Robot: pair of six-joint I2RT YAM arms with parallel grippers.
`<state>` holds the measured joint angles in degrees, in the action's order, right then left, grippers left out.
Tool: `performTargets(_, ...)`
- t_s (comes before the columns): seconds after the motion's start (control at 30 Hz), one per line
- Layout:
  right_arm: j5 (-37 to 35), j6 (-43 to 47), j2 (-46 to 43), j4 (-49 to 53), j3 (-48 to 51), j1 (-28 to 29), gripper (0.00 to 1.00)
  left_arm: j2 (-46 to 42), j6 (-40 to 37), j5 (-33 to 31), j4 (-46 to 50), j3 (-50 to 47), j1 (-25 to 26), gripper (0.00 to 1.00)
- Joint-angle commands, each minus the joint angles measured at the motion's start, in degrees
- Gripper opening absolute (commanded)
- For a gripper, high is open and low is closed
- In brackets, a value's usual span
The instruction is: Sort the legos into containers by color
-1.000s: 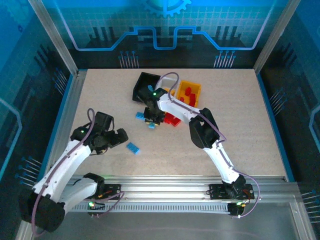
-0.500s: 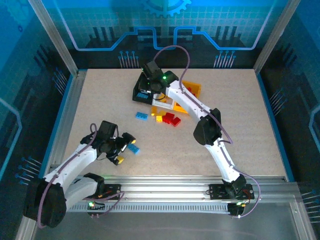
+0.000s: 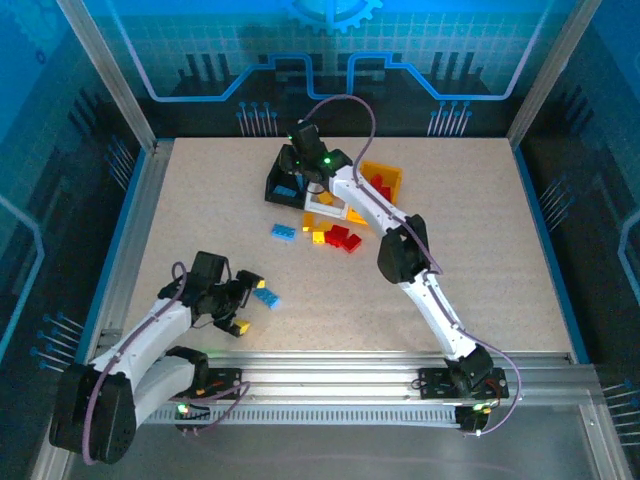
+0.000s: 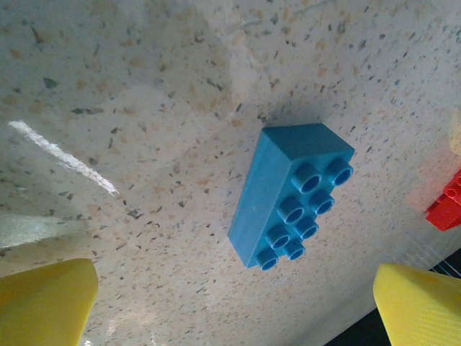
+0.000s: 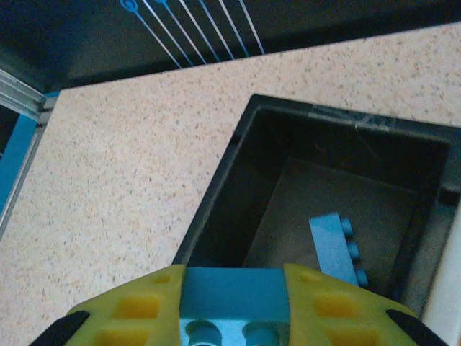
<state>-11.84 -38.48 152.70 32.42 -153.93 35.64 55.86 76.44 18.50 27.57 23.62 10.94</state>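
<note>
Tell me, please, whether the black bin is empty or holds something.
Not empty: the black bin holds a blue brick lying on its floor.

A blue lego [image 4: 292,194] is lying, studs showing, on the speckled worktop [image 4: 144,108] between the left hand's [image 4: 238,310] widely parted yellow fingertips [image 4: 43,303]; a red lego [image 4: 448,205] is peeking in at the right edge.

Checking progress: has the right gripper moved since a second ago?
Yes. The right gripper went farther back, from the red plastic bricks to over the black plastic bin.
</note>
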Motion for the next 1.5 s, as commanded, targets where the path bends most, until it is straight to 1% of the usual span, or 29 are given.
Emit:
performTargets(0.0, 0.2, 0.9, 1.8, -3.8, -3.3, -1.4, 0.34, 1.8, -0.1, 1.9, 0.2, 2.2, -0.7, 0.99)
performTargets(0.2, 2.6, 1.0, 0.8, -1.7, -3.2, -2.3, 0.54, 4.9, -2.6, 1.9, 0.8, 4.8, -1.0, 0.99)
performTargets(0.37, 5.7, 5.0, -3.6, 0.0, -1.6, -2.6, 0.61, 7.5, -5.2, 0.9, 1.9, 7.7, -1.0, 0.99)
performTargets(0.53, 10.2, 8.2, -11.4, 5.4, 3.1, -2.5, 0.68, 11.3, -7.8, 0.0, 2.6, 9.5, -1.0, 0.99)
performTargets(0.67, 12.9, 13.0, -22.2, 7.0, 14.6, -1.7, 0.71, 14.9, -10.0, -1.1, 1.6, 10.6, -0.9, 0.99)
performTargets(0.73, 14.3, 14.8, -28.7, 6.3, 23.1, -1.8, 0.71, 17.9, -11.8, -1.4, 1.9, 12.3, -0.8, 0.99)
performTargets(0.9, 19.0, 13.1, -43.8, 1.0, 44.7, -4.0, 0.71, 24.8, -14.6, -1.5, 4.6, 16.8, -0.1, 0.94)
performTargets(1.0, 24.4, 13.5, -50.7, -2.2, 55.1, -4.9, 0.71, 27.8, -14.7, -1.0, 5.5, 18.4, 0.2, 0.91)
performTargets(1.13, 27.4, 14.9, -56.2, -3.0, 64.6, -5.0, 0.71, 33.0, -15.6, 0.4, 7.3, 21.1, 0.3, 0.88)
performTargets(1.2, 27.9, 14.8, -58.4, -4.0, 69.2, -5.3, 0.71, 35.0, -16.1, 0.2, 8.7, 22.6, 0.5, 0.82)
performTargets(1.27, 29.5, 13.9, -60.2, -6.3, 73.2, -5.9, 0.71, 36.4, -16.6, -0.2, 9.9, 23.7, 0.5, 0.80)
performTargets(1.37, 31.7, 12.3, -62.3, -8.7, 77.4, -6.9, 0.71, 38.7, -16.3, 0.5, 9.8, 24.6, 0.6, 0.73)
performTargets(1.43, 31.6, 11.9, -63.6, -9.1, 79.0, -7.2, 0.71, 40.4, -16.5, 1.3, 9.5, 25.3, 0.9, 0.66)
performTargets(1.47, 31.5, 11.8, -64.0, -9.2, 79.5, -7.3, 0.71, 41.3, -16.5, 1.7, 9.2, 25.4, 1.1, 0.65)
